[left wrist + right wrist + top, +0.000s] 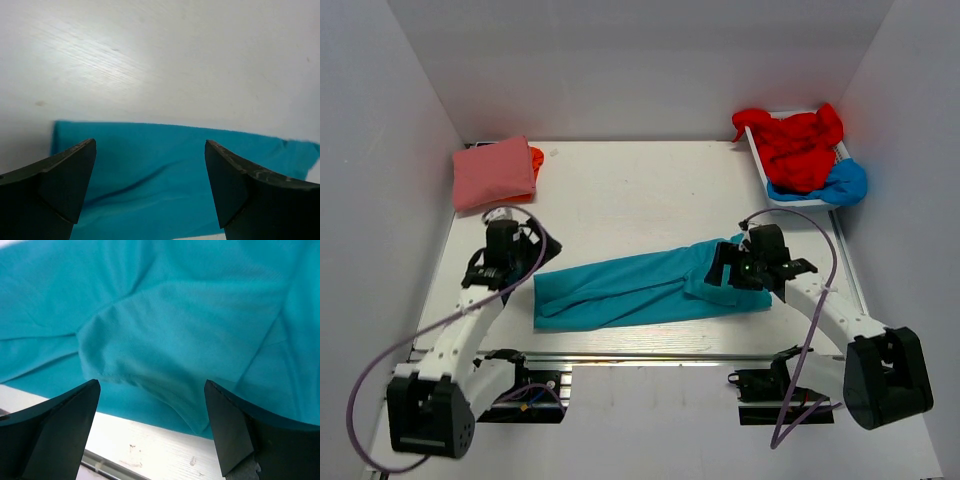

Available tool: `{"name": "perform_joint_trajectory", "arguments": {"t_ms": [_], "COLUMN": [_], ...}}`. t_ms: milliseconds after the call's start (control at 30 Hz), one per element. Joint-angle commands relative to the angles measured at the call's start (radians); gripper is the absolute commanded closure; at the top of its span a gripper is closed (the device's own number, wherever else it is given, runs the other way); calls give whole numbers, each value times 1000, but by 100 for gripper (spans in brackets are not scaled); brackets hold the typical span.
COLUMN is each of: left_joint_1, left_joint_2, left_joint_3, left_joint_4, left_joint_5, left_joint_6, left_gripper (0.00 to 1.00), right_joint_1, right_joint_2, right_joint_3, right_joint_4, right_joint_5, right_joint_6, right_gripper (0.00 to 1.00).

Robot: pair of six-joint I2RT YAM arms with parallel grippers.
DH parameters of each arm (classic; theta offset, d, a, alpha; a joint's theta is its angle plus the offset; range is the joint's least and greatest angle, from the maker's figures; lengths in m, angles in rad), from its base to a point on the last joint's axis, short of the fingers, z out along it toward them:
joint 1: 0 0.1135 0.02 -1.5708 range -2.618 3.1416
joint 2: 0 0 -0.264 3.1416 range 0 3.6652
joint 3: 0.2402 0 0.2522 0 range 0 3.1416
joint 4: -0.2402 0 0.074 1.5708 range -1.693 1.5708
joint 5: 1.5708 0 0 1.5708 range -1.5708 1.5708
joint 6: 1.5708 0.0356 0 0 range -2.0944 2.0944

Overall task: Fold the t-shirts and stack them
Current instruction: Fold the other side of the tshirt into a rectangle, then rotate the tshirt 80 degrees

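Beneath your right gripper (pixel 150 385), fingers spread wide and holding nothing, lies the bunched sleeve end of the teal t-shirt (pixel 640 290). The shirt is already doubled lengthwise into a long band that runs from there across to your left gripper (pixel 150 145). That gripper also stands open and empty, with the band's squared corner just ahead of and below its tips.

Expect light, limp cloth: it will sag, slide on the smooth table (pixel 640 200) and shed its fold if you lift it by one layer. Pinch through all the layers at the end corners, one end per gripper, and move both together. The ridge of wrinkled fabric directly under the right fingers looks like the easiest bite.

Far beyond the left gripper, a folded pink shirt (pixel 493 172) sits on an orange one (pixel 536 158). Far beyond the right gripper, red (pixel 795 145) and bright blue (pixel 845 182) shirts are heaped in a white tray (pixel 757 160).

No brand, label or lettering can be read on any cloth or on the arms.
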Motion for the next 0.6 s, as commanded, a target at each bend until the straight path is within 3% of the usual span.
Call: {"name": "perform_joint_trajectory", "arguments": {"t_ms": [0, 67, 200, 367, 567], "left_joint_1": [-13, -26, -66, -111, -172], "left_joint_2": [158, 276, 377, 387, 374], "left_joint_3": [25, 25, 2, -93, -153], "left_joint_4": [237, 280, 322, 293, 146], "left_joint_5": [303, 419, 464, 464, 430], "left_joint_6": [121, 130, 130, 130, 121], "left_gripper": [0, 0, 0, 0, 0], "right_joint_1": [-7, -8, -12, -13, -25], "right_joint_2": [-27, -10, 65, 237, 520], "right_joint_3": [47, 45, 38, 67, 261], "right_joint_4": [-28, -28, -34, 6, 66], "right_joint_5": [93, 110, 189, 137, 111], "right_joint_6": [-23, 3, 106, 112, 86], "right_gripper": [10, 10, 10, 10, 10]}}
